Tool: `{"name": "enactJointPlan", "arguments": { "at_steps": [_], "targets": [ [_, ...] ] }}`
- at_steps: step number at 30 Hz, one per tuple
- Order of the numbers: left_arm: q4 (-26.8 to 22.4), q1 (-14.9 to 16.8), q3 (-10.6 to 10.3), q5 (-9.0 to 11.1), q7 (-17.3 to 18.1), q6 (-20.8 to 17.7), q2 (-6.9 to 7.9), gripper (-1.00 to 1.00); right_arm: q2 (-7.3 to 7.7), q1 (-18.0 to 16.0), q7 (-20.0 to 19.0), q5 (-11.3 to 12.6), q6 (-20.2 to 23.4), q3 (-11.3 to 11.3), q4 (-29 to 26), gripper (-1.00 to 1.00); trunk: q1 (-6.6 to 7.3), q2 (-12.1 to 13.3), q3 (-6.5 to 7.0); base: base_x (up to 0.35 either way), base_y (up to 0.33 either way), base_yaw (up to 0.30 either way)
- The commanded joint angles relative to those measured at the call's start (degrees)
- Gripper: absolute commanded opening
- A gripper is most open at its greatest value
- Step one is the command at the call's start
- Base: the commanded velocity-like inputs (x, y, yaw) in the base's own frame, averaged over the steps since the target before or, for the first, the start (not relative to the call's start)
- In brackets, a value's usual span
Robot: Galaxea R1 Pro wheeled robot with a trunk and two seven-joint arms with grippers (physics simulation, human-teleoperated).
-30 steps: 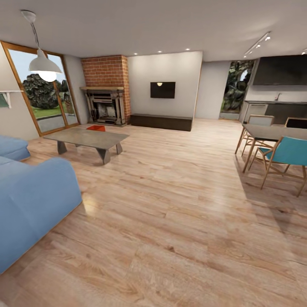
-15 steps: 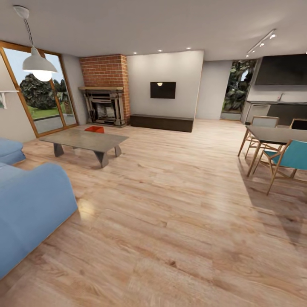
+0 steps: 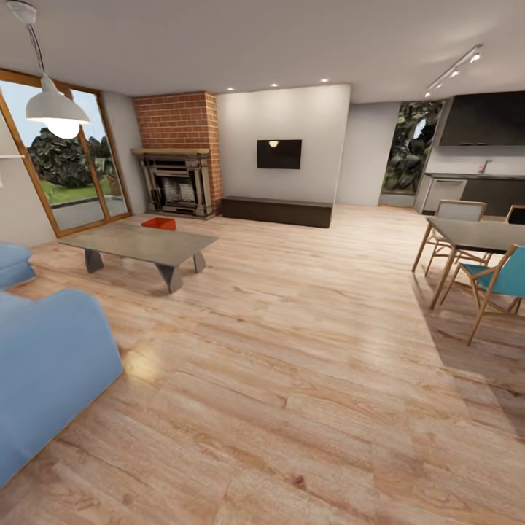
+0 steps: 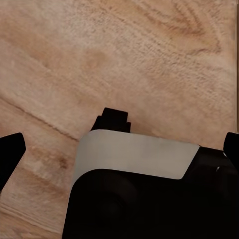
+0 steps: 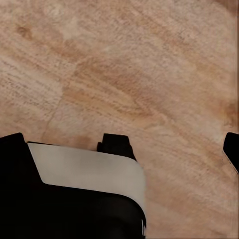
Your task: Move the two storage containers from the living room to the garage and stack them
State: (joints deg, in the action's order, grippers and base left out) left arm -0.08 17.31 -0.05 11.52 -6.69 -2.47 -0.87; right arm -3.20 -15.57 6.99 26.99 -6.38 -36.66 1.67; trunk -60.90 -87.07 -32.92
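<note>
Standing in the living room, the robot has carried nothing yet: one orange-red storage container (image 3: 160, 222) sits beyond the coffee table (image 3: 138, 243), near the fireplace (image 3: 176, 187). Both wrist views show spread, empty fingers over wood-plank flooring (image 4: 149, 59).

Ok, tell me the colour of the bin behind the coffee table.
Orange-red. The bin shows best in the head view, just past the coffee table.

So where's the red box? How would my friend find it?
Look for the brick fireplace at the far end of the room, then the low grey coffee table in front of it. The storage container sits at the table's far edge, toward the fireplace. It is the only bright orange-red thing there.
</note>
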Motion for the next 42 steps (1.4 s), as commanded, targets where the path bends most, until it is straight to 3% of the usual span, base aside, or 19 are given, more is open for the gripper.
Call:
{"name": "enactJointPlan", "arguments": {
  "at_steps": [1, 42],
  "targets": [
    [-0.01, 0.02, -0.04, 0.35, -0.16, -0.17, -0.01, 1.00, -0.05, -0.07, 0.04, 0.52, -0.30, -0.49, 0.18, 1.00, -0.03, -0.02, -0.05, 0.322, 0.000, 0.000],
    [-0.01, 0.02, -0.04, 0.34, -0.16, -0.17, -0.10, 1.00, -0.07, -0.08, 0.04, 0.52, -0.37, -0.43, 0.18, 1.00, -0.03, -0.02, -0.05, 0.322, 0.000, -0.020]
  ]
}}
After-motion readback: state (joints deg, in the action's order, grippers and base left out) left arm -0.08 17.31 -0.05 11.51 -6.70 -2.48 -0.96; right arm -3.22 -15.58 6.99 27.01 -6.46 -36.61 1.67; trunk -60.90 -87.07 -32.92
